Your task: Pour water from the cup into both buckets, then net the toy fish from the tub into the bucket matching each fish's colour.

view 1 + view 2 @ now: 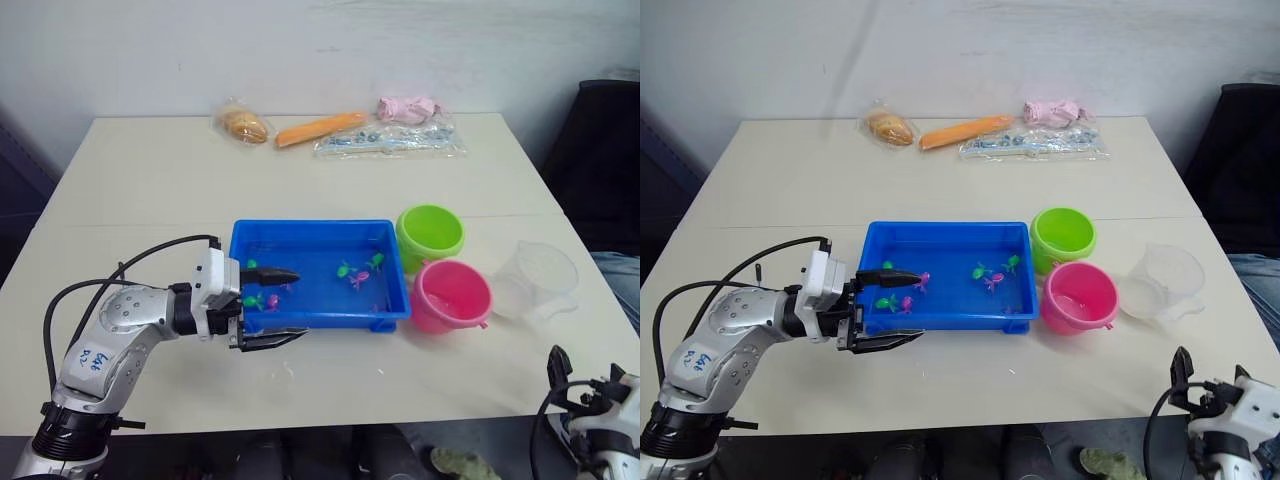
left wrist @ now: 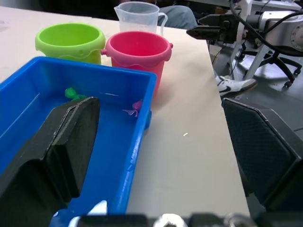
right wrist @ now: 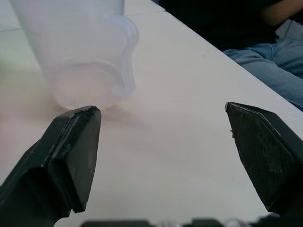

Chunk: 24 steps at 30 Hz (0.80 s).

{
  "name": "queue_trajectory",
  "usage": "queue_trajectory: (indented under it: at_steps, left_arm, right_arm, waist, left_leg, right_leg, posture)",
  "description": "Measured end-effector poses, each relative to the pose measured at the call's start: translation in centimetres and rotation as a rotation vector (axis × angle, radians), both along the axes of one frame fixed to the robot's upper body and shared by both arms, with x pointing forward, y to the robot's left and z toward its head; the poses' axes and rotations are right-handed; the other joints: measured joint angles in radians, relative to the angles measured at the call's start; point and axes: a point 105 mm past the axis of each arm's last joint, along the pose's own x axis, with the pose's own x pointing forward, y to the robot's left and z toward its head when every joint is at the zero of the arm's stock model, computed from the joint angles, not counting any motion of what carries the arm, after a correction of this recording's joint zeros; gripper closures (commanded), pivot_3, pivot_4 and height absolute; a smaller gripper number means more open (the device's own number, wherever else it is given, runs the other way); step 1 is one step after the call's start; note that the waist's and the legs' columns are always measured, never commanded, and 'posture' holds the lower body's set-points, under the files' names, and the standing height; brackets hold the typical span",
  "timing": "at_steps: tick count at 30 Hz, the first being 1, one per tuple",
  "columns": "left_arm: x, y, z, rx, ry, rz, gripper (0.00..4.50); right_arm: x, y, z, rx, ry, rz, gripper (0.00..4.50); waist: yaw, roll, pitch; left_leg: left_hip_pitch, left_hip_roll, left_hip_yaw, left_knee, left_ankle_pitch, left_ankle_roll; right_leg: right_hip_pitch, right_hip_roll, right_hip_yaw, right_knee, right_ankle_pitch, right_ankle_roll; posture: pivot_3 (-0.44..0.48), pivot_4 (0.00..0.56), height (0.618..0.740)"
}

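Tub (image 1: 318,262), glossy blue rectangle, straddled by left pincer's (image 1: 272,307) spread fingers.

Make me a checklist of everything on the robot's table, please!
Surface: pale table.
Job's things: blue tub with little green and pink fish; green bucket and pink bucket beside it; clear cup upright. Net: nothing seen.
Clutter: bagged snacks, orange packet, pink bundle, long clear bag at far edge.
Hands: left hand open at tub's corner; right hand open, empty, near cup.
Cables: black cables on left arm.
Surroundings: person's jeans, dark chair.
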Motion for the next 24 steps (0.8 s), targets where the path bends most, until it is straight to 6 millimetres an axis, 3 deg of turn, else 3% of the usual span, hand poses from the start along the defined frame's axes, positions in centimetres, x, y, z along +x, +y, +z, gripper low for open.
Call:
queue_trajectory:
  at_steps: [4,8,24]
  left_arm:
    - [0.0,-0.2,0.0,0.0,-0.015,-0.001,0.06]
    - [0.2,-0.2,0.0,0.004,-0.03,0.01,0.06]
    - [0.3,0.1,-0.4,0.004,-0.035,0.047,0.06]
  right_arm:
    - [2.8,0.3,0.3,0.026,-0.048,0.024,0.0]
    - [4.0,-0.2,0.1,0.025,-0.043,0.021,0.0]
    - [4.9,-2.4,-0.3,0.031,-0.03,-0.083,0.0]
  waist:
    - [0.007,0.003,0.001]
    - [0.018,0.004,0.002]
    - [0.005,0.004,0.001]
  left_leg:
    - [0.001,0.0,0.0,0.001,0.0,0.0]
    - [0.001,-0.001,-0.002,0.003,0.001,0.0]
    - [0.002,-0.001,-0.001,0.004,0.002,0.0]
  right_leg:
    - [0.0,0.0,0.0,0.002,-0.001,0.001]
    - [0.0,-0.001,0.001,0.006,-0.002,0.001]
    - [0.0,-0.002,0.002,0.009,-0.002,0.001]
  posture:
    - [0.0,0.15,0.74]
    - [0.0,0.15,0.74]
    - [0.0,0.15,0.74]
